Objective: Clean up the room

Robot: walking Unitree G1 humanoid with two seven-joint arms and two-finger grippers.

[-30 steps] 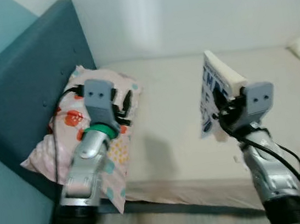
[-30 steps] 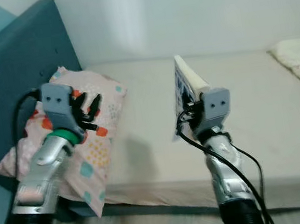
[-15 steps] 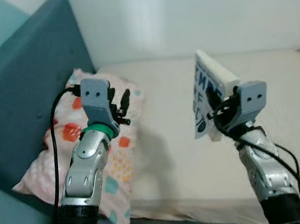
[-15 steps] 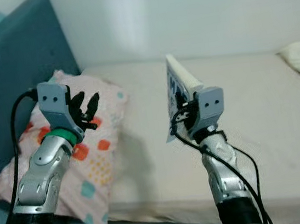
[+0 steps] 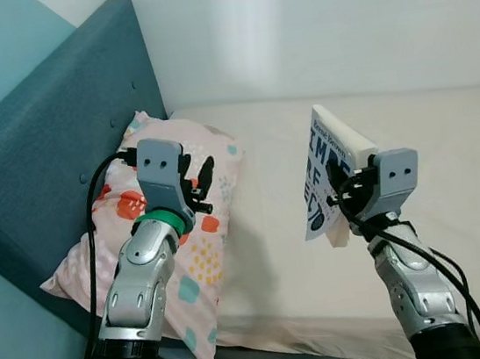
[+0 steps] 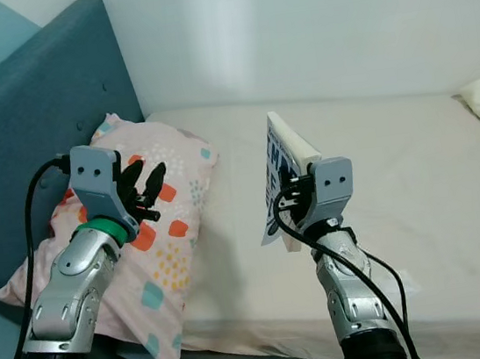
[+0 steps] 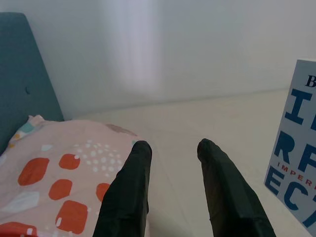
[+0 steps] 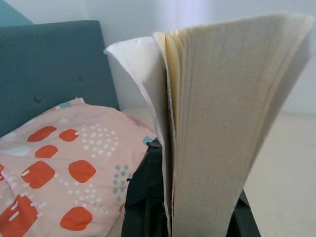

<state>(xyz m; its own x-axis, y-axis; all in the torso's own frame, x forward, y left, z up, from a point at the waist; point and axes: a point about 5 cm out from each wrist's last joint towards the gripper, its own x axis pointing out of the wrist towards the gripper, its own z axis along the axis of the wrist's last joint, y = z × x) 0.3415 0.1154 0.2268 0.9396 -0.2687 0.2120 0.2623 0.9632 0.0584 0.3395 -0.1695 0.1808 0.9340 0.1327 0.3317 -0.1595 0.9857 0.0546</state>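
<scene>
Right gripper [image 5: 346,198] clamps a thick white paperback book with blue lettering [image 5: 329,170] upright above the cream mattress [image 5: 450,161]. Left gripper [image 5: 197,178], fingers parted and holding nothing, hovers over the pink patterned pillow [image 5: 189,266] against the teal padded headboard [image 5: 41,144].

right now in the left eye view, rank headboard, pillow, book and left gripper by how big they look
1. headboard
2. pillow
3. book, held up by the right gripper
4. left gripper; it hovers nearer the camera than the pillow, so it looks bigger than it really is.
</scene>
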